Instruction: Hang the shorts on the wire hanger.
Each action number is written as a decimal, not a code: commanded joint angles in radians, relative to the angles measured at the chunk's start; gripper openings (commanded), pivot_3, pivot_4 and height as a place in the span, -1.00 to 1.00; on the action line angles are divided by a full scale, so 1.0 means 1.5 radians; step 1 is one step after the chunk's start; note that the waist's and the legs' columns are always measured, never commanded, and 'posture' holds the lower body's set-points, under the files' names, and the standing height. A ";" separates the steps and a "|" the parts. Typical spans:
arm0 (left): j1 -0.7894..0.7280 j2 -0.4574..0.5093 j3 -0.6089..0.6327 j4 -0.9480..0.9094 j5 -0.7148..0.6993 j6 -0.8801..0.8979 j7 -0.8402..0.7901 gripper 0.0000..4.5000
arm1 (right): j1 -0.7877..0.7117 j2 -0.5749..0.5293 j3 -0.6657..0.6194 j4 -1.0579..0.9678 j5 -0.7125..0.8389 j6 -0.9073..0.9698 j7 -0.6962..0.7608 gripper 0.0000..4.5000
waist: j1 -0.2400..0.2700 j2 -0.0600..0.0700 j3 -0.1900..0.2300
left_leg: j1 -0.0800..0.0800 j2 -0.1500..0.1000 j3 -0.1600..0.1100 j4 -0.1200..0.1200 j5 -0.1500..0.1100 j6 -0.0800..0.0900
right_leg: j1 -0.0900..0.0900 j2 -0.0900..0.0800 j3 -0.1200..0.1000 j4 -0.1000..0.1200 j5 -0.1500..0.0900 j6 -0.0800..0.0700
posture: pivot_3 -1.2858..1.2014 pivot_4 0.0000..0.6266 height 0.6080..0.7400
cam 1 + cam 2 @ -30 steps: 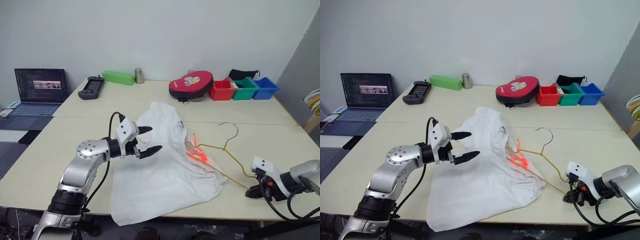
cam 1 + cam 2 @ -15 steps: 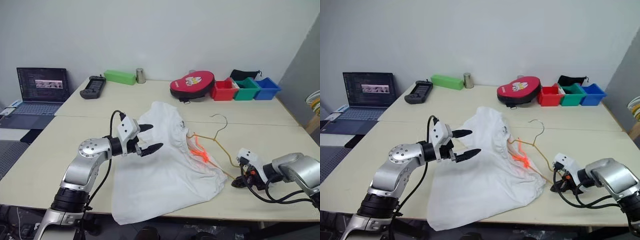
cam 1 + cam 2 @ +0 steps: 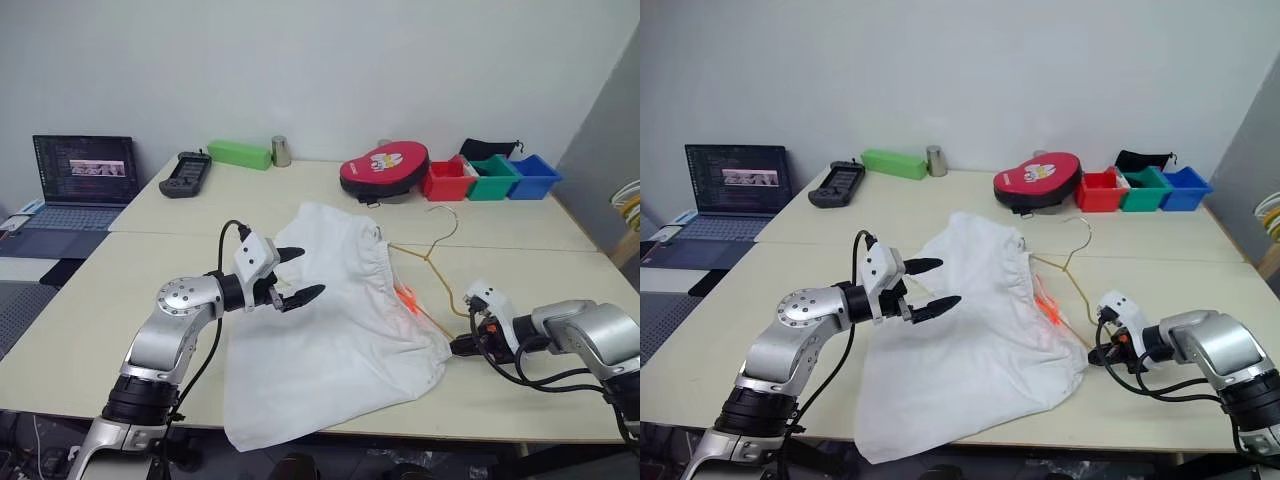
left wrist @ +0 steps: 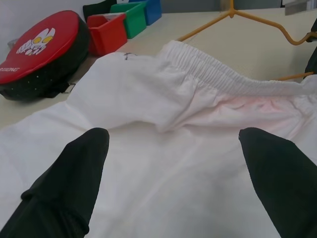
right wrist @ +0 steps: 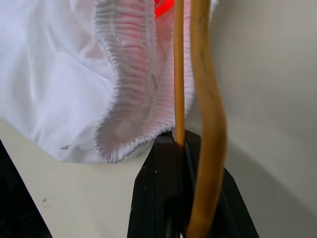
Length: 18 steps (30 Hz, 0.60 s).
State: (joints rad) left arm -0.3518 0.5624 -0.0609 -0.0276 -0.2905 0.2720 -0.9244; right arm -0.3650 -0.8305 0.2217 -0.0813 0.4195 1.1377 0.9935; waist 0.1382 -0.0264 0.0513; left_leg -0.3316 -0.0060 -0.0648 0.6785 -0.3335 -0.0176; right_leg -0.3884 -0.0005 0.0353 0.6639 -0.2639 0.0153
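The shorts (image 3: 335,330) lie spread over the middle of the table (image 3: 120,290), reaching to its front edge, where one corner of the fabric hangs just past the edge. They are white, thin and softly creased, much wider than either gripper. The gathered elastic waistband (image 4: 233,77) runs along their right side as a ribbed, puckered strip, and a faint pink-red tint shows through the cloth just beside it. An orange-red patch (image 3: 408,300) shows at the waistband where the wire passes under the fabric.

The wire hanger (image 3: 432,268) is thin and yellow-orange, with a grey hook (image 3: 442,212) pointing toward the table's far edge. It lies to the right of the shorts, one arm of it slipped inside the waistband opening.

The right gripper (image 3: 462,346) sits low near the front right part of the table, at the waistband's lower corner, its black fingers (image 5: 163,193) pressed together on the hanger's wire.

The left gripper (image 3: 297,275) hovers over the left part of the shorts, its two black fingers (image 4: 69,173) spread wide apart with nothing between them.
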 commanded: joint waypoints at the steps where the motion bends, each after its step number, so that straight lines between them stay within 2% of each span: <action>1: -0.023 0.000 0.011 -0.002 0.001 -0.017 0.002 0.99 | -0.030 0.027 -0.018 0.008 0.012 0.018 -0.024 -1.00 | -0.001 0.000 0.000 | 0.000 0.000 0.000 0.000 0.000 0.000 | 0.000 0.000 0.000 0.000 0.000 0.000 | 0.25 -1.00 1.00; 3: -0.032 0.005 0.012 0.004 0.001 -0.021 -0.006 0.99 | -0.034 0.027 -0.030 0.002 0.004 0.002 -0.033 -1.00 | -0.001 0.000 0.000 | 0.000 0.000 0.000 0.000 0.000 0.000 | 0.000 0.000 0.000 0.000 0.000 0.000 | 0.25 -1.00 1.00; 6: -0.106 0.033 0.018 0.048 -0.009 -0.018 -0.054 0.99 | -0.030 0.000 -0.042 -0.052 -0.024 -0.066 -0.045 -1.00 | 0.000 0.000 0.000 | 0.000 0.000 0.000 0.000 0.000 0.000 | 0.000 0.000 0.000 0.000 0.000 0.000 | 0.25 -1.00 1.00; 11: -0.331 0.085 0.011 0.255 0.020 -0.081 -0.157 0.99 | -0.031 -0.014 -0.023 -0.118 -0.085 -0.138 -0.102 -1.00 | 0.000 0.000 0.000 | -0.002 -0.002 -0.002 0.000 0.000 0.000 | 0.000 0.002 -0.005 -0.001 0.000 0.000 | 0.26 -1.00 1.00; 18: -0.531 0.074 -0.071 0.536 0.121 -0.264 -0.310 0.99 | -0.051 0.014 0.037 -0.151 -0.171 -0.190 -0.162 -1.00 | -0.004 0.001 0.000 | -0.004 -0.002 -0.002 0.000 0.000 0.000 | -0.001 0.003 -0.010 0.000 0.000 -0.001 | 0.26 -1.00 1.00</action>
State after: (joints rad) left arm -1.0929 0.6771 -0.1381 0.6943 -0.1586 -0.0391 -1.3309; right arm -0.4057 -0.8122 0.2743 -0.2487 0.1968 0.8825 0.7742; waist 0.1320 -0.0245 0.0505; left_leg -0.3390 -0.0092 -0.0693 0.6787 -0.3333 -0.0179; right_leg -0.3911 0.0034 0.0188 0.6632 -0.2645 0.0127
